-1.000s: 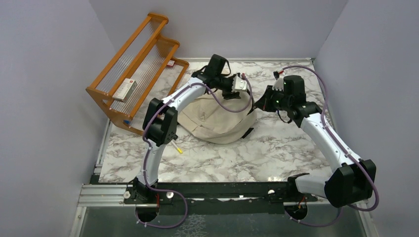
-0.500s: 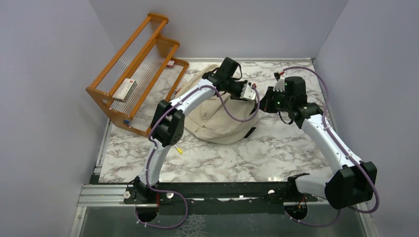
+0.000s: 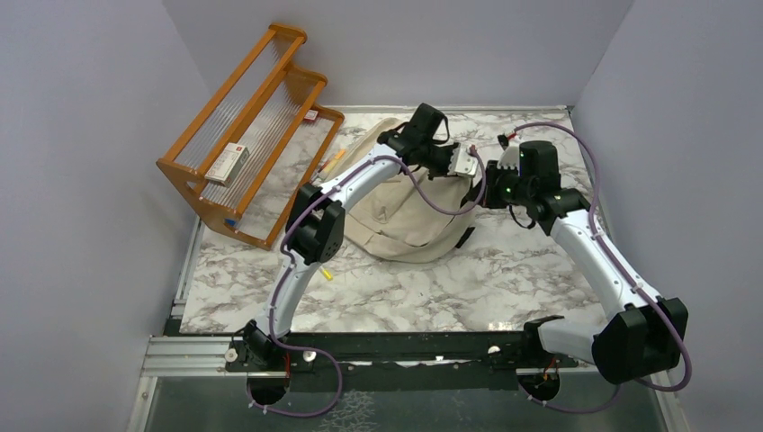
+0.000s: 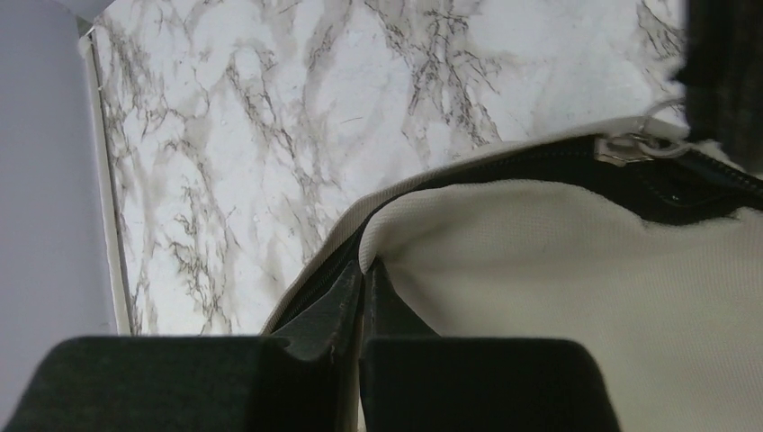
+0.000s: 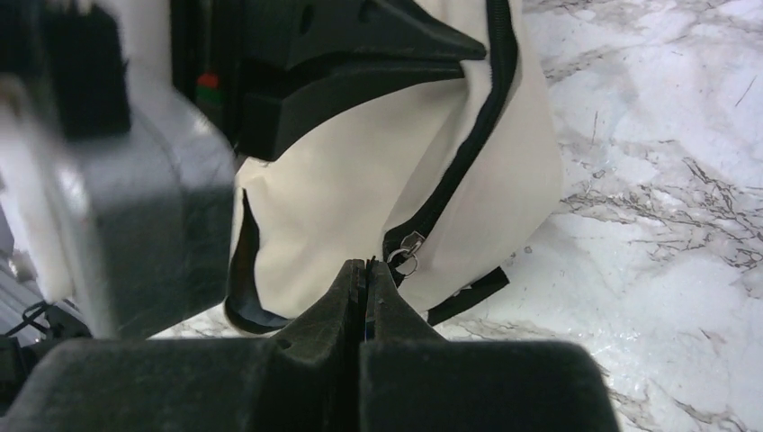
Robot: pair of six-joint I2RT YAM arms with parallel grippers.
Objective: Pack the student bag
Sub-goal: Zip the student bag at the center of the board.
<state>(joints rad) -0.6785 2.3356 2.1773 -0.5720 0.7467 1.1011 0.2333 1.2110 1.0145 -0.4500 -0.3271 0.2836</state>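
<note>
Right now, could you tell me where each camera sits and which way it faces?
Top external: above, behind the robot, looking down on the table, left arm, right arm and student bag.
Left wrist: looks along the left gripper, closed on the student bag's rim.
Right wrist: looks past the shut right gripper at the zipper.
Shared: both wrist views show that zipper.

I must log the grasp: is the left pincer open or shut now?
Shut. In the left wrist view the left pincer has its fingers pressed together on the cream edge of the student bag.
</note>
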